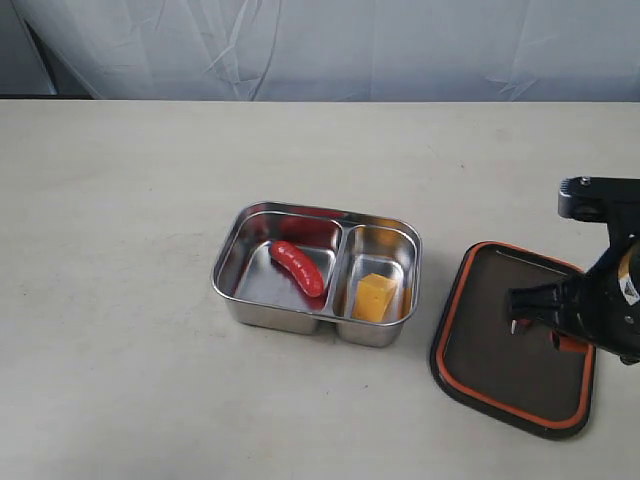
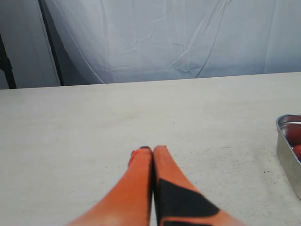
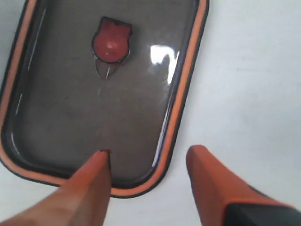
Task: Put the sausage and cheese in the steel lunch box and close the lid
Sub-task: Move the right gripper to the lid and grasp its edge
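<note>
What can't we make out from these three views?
- Exterior view: the right tool and its arm cover part of the lid, so contact cannot be judged. The left tool is out of frame here.
- Left wrist view: the steel lunch box is cut off by the frame edge. The cheese is unseen there.
- Right wrist view: the lid is cut off by frame edges, and the box is not in view.

1 sausage (image 1: 297,268), 1 cheese wedge (image 1: 375,297), 1 steel lunch box (image 1: 275,315) with 2 compartments, 1 lid (image 1: 500,340), 1 red valve (image 3: 111,42) on it, 1 surface (image 1: 120,200)
</note>
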Controlling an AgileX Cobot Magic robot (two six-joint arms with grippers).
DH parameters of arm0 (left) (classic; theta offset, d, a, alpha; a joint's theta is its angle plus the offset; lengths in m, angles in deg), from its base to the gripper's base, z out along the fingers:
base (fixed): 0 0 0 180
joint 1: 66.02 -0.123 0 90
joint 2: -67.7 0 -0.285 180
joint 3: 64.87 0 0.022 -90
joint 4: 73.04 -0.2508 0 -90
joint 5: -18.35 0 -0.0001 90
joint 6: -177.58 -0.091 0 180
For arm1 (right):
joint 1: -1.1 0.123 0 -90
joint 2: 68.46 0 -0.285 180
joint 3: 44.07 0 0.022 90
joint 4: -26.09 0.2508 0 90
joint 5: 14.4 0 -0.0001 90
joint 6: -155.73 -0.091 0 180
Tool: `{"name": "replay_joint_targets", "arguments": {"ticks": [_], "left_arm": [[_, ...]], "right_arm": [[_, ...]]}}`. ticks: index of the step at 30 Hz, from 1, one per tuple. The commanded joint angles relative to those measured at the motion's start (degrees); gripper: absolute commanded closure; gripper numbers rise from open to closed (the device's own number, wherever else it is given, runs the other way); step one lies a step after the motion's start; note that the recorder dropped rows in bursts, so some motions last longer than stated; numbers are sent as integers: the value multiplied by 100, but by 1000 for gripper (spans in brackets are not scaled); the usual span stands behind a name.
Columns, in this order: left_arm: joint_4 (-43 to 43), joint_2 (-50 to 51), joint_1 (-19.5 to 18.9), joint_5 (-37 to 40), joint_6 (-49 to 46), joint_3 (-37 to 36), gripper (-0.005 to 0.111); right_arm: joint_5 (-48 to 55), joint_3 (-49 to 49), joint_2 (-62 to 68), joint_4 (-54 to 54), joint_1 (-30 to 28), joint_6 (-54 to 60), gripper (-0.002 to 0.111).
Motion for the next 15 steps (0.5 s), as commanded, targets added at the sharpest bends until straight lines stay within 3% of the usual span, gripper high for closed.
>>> {"name": "replay_joint_targets", "arguments": {"ticks": [1,7,15], "left_arm": [[-22,-24,-4,-24,-5,-20,106],[-22,-24,-4,-34,-5,-20,106],[-22,-24,-4,-34,-5,-20,106]], "right_arm": [[-311,-237,90,289,-511,46,58],[-689,-272,644,252,-979,157,58],[-1137,-272,1630,264,-979,169,58]]}}
